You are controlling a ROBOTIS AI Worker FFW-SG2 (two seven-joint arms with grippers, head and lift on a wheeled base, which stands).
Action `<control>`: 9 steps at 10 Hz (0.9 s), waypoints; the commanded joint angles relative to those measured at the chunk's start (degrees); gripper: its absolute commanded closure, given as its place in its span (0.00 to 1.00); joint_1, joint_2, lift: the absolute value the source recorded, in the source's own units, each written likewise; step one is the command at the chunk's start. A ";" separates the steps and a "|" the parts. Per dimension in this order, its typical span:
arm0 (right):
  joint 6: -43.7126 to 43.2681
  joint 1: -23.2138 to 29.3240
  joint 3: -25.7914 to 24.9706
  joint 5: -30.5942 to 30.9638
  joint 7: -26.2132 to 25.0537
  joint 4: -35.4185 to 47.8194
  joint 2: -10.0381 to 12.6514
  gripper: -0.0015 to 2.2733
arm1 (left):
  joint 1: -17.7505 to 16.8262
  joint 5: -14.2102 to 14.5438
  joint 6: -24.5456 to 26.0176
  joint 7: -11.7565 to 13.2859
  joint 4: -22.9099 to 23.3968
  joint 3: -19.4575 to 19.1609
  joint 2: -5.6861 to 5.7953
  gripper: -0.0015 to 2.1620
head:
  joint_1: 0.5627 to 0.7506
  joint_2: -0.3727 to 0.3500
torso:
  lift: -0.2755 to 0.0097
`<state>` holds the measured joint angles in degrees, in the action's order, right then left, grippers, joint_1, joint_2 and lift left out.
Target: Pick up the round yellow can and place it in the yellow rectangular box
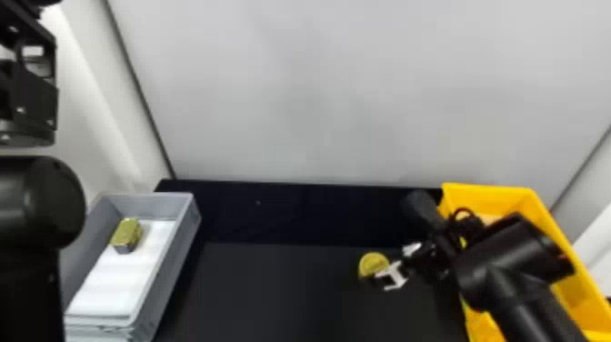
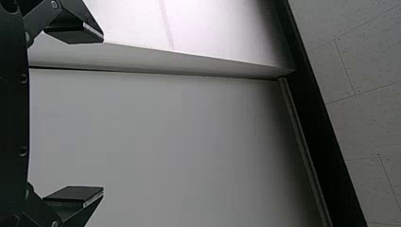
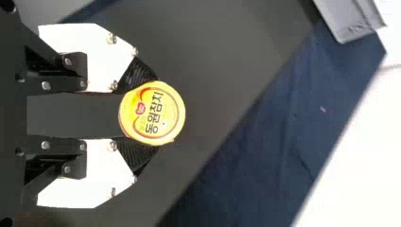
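Note:
At the right of the black table, my right gripper (image 1: 385,268) is low over the surface with the round yellow can (image 1: 373,264) at its fingertips. In the right wrist view, the dark pads of the gripper (image 3: 137,113) press on opposite sides of the can (image 3: 158,113), whose printed lid faces the camera. The yellow rectangular box (image 1: 488,193) stands to the right of the can, partly hidden behind the right arm. My left gripper (image 1: 34,86) is parked high at the left; in the left wrist view, the gripper (image 2: 102,115) has its fingers wide apart, nothing between them.
A grey bin (image 1: 175,254) with a white lining stands at the left and holds a gold, box-shaped can (image 1: 127,234). The black table (image 1: 272,291) stretches between bin and yellow box. A pale wall (image 1: 318,91) rises behind.

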<state>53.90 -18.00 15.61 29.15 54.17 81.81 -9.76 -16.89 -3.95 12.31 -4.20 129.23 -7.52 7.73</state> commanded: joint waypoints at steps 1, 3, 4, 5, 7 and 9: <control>1.76 -1.51 -4.27 2.07 0.17 4.50 -1.57 0.37 | -0.07 -0.01 0.44 -0.02 0.23 -0.04 0.45 0.07 | 0.53 0.59 | 1.00; 2.55 -2.57 -8.31 4.62 0.09 6.79 -3.59 0.37 | -0.16 -0.01 0.62 0.07 0.23 -0.04 0.71 0.07 | 0.53 0.59 | 1.00; 2.90 -2.75 -10.07 5.76 0.09 7.58 -4.74 0.37 | -0.16 -0.01 0.70 0.07 0.23 -0.04 0.80 0.07 | 0.53 0.59 | 1.00; 3.17 -2.75 -11.83 6.73 0.09 8.28 -5.70 0.37 | -0.16 -0.10 0.97 0.07 0.32 -0.04 0.89 0.07 | 0.53 0.59 | 1.00; 3.25 -2.66 -15.96 9.10 0.09 9.07 -7.55 0.37 | -0.25 -0.18 1.58 0.07 0.67 -0.04 1.24 0.07 | 0.53 0.59 | 1.00; 3.25 -2.04 -19.48 10.51 0.09 9.07 -9.13 0.37 | -0.60 -0.27 1.94 0.15 0.67 0.23 1.33 0.07 | 0.53 0.59 | 1.00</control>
<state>57.17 -20.50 -1.38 38.75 54.25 90.84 -17.84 -17.27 -4.13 13.99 -4.06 129.88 -7.48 8.98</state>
